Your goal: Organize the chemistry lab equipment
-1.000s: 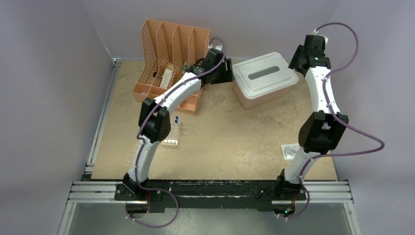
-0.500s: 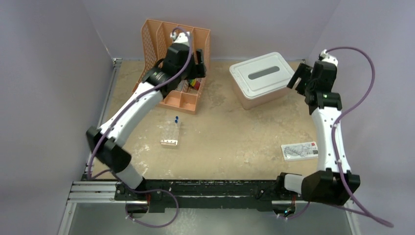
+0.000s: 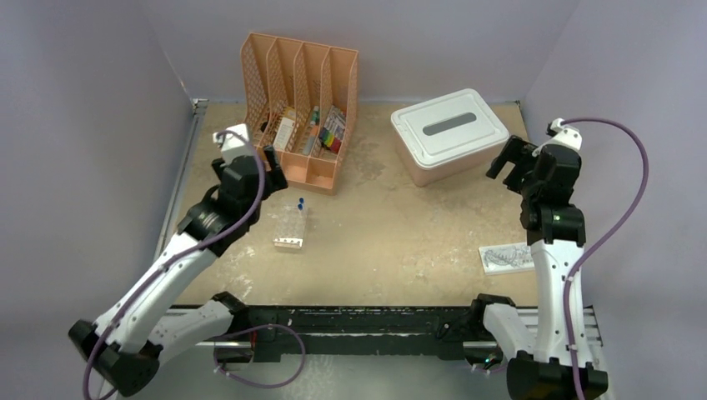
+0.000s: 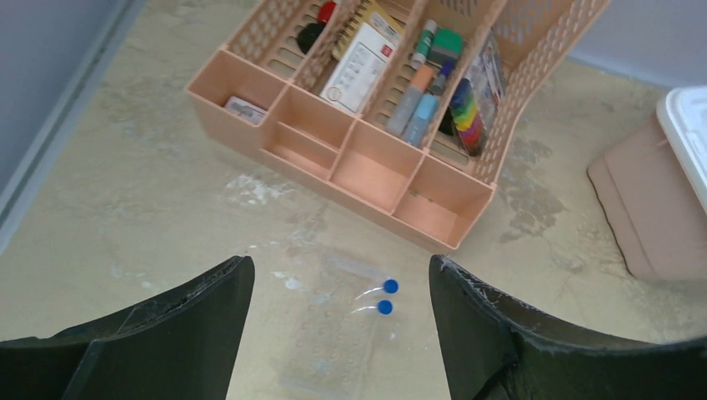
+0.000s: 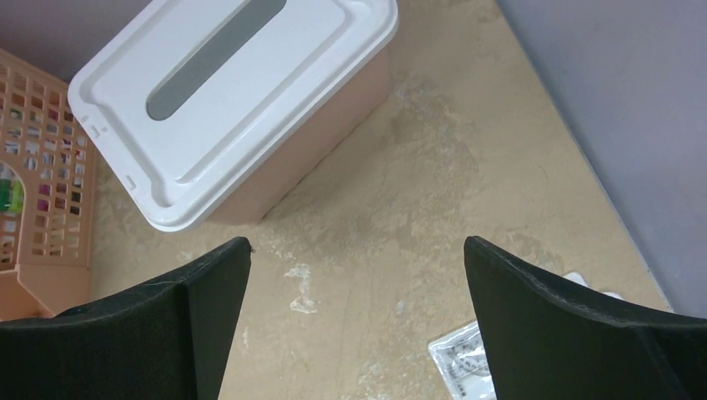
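Tube rack (image 3: 290, 229): pale rectangular block with rows of holes, lay flat on the mottled tan counter (image 3: 400, 225) just before the peach slotted organizer (image 3: 296, 108). Two blue-capped clear tubes (image 4: 385, 297) sat at its far end. Left claw (image 4: 340, 265) was released and empty, near it. Right claw (image 5: 357, 243) was released and empty, beside the white-lidded pink tub (image 5: 225, 100).

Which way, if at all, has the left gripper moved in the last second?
Yes. The left gripper has pulled back from the peach organizer's far right side to near its front left corner.
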Controlling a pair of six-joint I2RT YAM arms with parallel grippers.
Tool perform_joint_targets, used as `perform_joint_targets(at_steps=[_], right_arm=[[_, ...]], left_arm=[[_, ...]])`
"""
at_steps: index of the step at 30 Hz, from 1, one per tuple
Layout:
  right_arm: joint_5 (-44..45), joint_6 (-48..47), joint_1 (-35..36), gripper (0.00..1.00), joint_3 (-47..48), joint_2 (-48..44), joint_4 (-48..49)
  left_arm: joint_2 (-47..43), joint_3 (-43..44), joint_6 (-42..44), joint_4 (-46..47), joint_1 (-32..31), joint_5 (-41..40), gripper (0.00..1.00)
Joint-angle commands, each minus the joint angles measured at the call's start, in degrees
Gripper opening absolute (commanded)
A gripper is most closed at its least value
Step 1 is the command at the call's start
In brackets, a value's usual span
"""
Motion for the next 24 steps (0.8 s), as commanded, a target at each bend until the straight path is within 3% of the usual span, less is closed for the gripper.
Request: perform_joint_targets(at_steps=[1,11,24], right_arm=[[4.1,1.38,-0.04,0.99,1.09,-1.4,2.24],[6.63,2.19,0.19,0.99,7.92,-0.86,0.64],[8.26,2.25,0.14,0.99,7.43,-5.18,0.32]], left_arm=[[-10.32,-5.11,-0.83,0.72,0.43,-7.32,0.77],[-12.53,2.6,1.84,-5.3,0.54,-11.84,0.82],[-14.5,7.86,0.4,-7.09,0.41,-11.07,0.85]])
